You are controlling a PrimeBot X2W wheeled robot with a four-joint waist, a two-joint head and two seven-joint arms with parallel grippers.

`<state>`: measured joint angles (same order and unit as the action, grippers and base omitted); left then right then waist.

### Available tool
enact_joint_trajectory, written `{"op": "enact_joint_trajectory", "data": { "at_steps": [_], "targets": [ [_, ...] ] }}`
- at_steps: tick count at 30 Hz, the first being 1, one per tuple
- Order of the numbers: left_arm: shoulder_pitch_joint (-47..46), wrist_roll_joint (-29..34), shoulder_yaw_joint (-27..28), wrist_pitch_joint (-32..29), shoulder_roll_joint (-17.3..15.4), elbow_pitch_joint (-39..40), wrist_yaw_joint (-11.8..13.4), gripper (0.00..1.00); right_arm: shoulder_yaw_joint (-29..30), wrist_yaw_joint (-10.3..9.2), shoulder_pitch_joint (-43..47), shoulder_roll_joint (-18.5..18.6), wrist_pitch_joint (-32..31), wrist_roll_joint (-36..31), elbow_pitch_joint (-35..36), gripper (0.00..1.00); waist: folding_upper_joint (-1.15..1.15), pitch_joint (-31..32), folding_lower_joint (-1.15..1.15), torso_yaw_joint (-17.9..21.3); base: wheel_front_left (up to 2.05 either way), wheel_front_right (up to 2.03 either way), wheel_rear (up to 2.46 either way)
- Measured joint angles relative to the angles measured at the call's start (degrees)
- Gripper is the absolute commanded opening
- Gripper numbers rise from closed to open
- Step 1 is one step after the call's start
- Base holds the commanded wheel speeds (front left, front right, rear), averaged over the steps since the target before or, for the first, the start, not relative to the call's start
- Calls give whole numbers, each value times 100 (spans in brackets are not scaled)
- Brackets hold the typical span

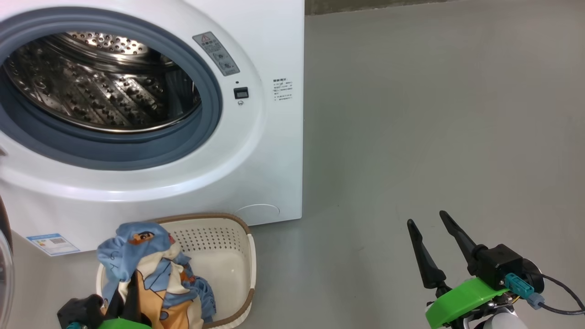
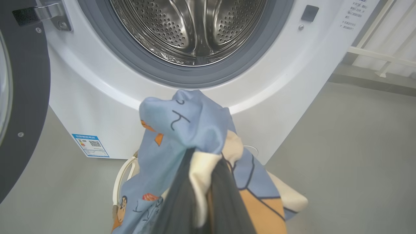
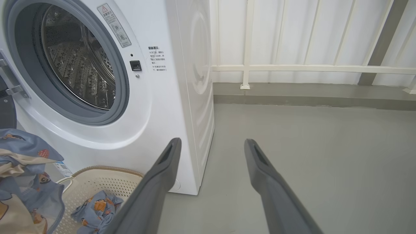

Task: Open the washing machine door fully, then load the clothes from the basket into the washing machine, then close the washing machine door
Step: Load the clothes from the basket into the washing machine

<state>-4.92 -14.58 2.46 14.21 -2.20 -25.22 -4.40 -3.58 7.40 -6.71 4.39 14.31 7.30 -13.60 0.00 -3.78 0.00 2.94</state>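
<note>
Am pinching blue garment [image 2: 188, 120] in left hand [image 2: 204, 159] above basket [image 1: 228, 256], aiming at washing machine [image 2: 97, 107] for loading; washing machine door [image 2: 26, 97] standing open; right hand [image 1: 426, 218] spread, hanging clear of path

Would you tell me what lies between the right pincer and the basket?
In the head view, bare floor lies between the right pincer and the basket.

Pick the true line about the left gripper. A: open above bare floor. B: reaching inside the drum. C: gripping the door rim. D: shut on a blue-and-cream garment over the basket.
D: the left gripper is clamped on the blue-and-cream garment, held up over the basket in front of the washing machine.
</note>
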Motion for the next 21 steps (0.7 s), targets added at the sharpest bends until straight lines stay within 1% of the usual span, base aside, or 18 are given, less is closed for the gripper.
{"op": "enact_joint_trajectory", "data": {
  "at_steps": [11,17,18,21],
  "targets": [
    [-2,35,74,0,3,108,-41,0,0,0,-1,-35,0,15,2,100,0,-87,0,32,0,0,0],
    [-54,20,120,0,7,335,-101,0,3,0,-6,-44,0,16,59,100,0,-247,0,60,0,0,0],
    [-147,19,168,0,9,454,-149,0,10,0,-11,-44,0,16,75,100,0,-340,0,69,0,0,0],
    [-295,19,192,1,9,584,-168,0,18,0,-24,-43,0,16,93,100,0,-446,0,78,0,0,0]
  ]
}}
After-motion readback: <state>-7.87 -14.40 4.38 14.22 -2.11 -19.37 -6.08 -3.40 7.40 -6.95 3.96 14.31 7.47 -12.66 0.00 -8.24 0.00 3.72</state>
